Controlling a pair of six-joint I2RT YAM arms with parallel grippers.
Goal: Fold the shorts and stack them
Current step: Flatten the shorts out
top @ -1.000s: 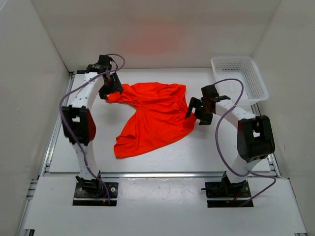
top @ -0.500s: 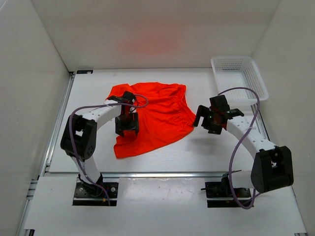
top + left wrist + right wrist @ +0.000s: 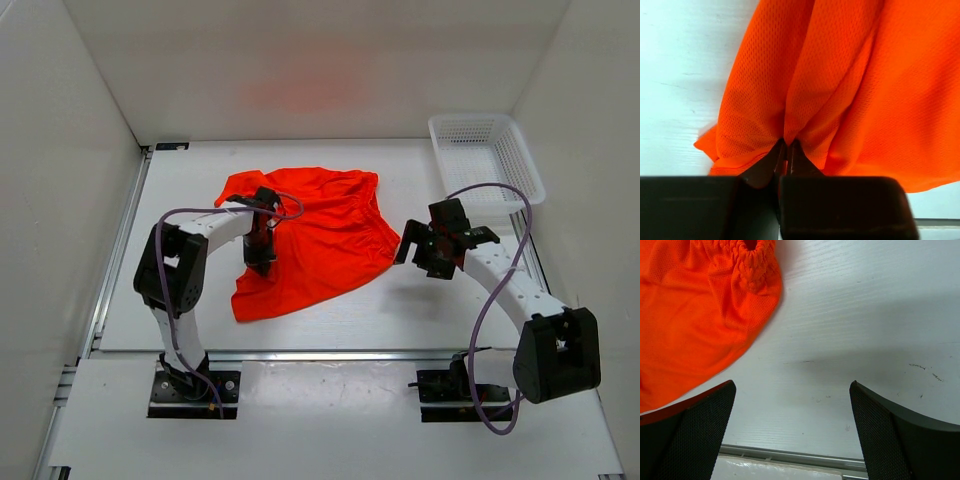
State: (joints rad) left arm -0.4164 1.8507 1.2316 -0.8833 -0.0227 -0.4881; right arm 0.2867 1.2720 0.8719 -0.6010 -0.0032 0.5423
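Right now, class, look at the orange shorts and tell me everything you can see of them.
The shorts are bright orange-red, of fine mesh-like cloth, with a gathered elastic band at one edge. They lie rumpled and partly spread, not yet folded, on the white table. The left pincer is shut on a pinch of cloth near their left side, with creases running to it. The right pincer hangs open beside them, not touching.

Shorts [image 3: 690,315] partly beyond wrist-view edges
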